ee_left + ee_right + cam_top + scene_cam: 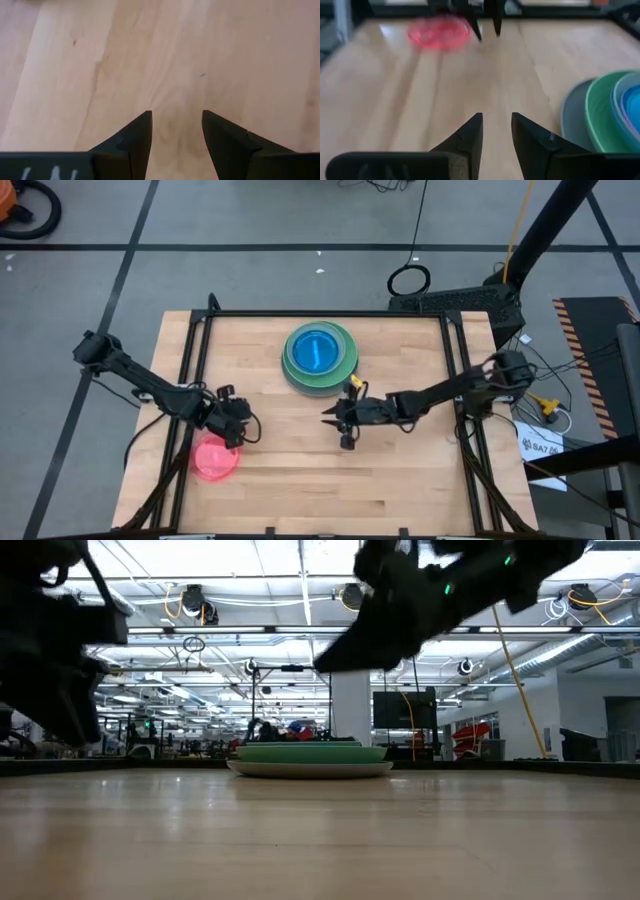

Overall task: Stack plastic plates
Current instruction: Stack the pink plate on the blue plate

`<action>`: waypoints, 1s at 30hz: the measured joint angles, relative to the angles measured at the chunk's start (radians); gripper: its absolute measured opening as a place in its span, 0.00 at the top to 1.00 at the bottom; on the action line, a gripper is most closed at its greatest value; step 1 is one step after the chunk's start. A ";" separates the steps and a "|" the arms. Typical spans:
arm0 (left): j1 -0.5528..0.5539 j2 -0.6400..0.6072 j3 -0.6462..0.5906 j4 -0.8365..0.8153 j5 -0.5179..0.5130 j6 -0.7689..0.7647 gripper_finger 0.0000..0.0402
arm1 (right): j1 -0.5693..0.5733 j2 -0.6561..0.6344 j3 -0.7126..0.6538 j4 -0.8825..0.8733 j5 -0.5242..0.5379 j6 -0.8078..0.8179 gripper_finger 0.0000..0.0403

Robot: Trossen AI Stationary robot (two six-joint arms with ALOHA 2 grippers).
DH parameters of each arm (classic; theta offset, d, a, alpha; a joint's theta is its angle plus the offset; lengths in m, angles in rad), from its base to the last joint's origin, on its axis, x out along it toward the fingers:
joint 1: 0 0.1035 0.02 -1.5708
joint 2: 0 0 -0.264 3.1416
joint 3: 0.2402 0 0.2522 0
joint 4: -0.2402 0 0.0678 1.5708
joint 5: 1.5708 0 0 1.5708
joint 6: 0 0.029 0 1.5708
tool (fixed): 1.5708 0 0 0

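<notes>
Pink plate lies at 8 o'clock on the table (420, 480), just beside the left gripper (243, 437), whose jaws stand open and empty. Thin, light, slippery plastic: pinch the rim. Stack (320, 357) sits at 12 o'clock. Right gripper (330, 420), near centre, is slightly parted and empty.

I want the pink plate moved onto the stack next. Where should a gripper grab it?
Probably by the rim. The pink plate lies flat on the table, so only its edge offers a pinch. The left gripper hangs open beside it; come from that side.
</notes>
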 joint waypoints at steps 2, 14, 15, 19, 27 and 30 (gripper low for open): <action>-0.003 0.000 0.032 -0.011 0.023 0.018 0.55 | 0.024 -0.029 0.000 0.002 0.035 0.039 0.76; -0.188 0.000 0.185 -0.241 0.284 -0.192 0.55 | 0.064 0.038 0.012 0.051 0.146 0.481 0.76; -0.211 0.000 0.185 -0.247 0.295 -0.215 0.55 | 0.061 0.055 0.027 0.052 0.146 0.495 0.76; -0.298 0.000 0.184 -0.309 0.306 -0.330 0.55 | 0.041 0.127 0.115 0.048 0.129 0.464 0.76; -0.404 0.045 0.184 -0.322 0.236 -0.435 0.55 | 0.008 0.229 0.355 -0.178 0.075 0.310 0.76; -0.418 0.106 0.184 -0.314 0.210 -0.453 0.55 | 0.004 0.235 0.398 -0.223 0.075 0.279 0.76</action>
